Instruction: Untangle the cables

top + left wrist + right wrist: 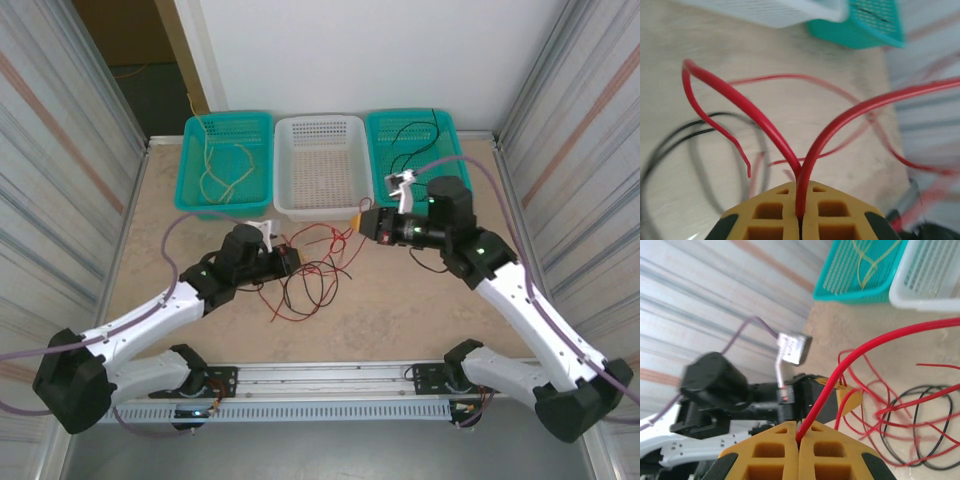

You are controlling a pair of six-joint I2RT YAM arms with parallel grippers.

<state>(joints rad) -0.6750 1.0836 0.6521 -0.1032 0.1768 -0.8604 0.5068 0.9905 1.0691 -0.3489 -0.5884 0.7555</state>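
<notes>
Cables (pixel 312 272), red and black, lie tangled on the table (pixel 400 320) between the two sets of jaws in my top view. Both arms reach inward well above the table, the left gripper (pixel 290 260) and right gripper (pixel 360 220) pointing at each other. A pale yellow cable (pixel 222 170) sits in a basket (pixel 190 150) far beyond the left jaws.

My left wrist camera adds the grip: jaws closed on a red cable (pixel 840 122) that rises from between them, and a black cable (pixel 670 142) lies ahead to the left.

My right wrist camera shows its jaws pinched on a red strand (pixel 875 347), with the tangle ahead to their right.
</notes>
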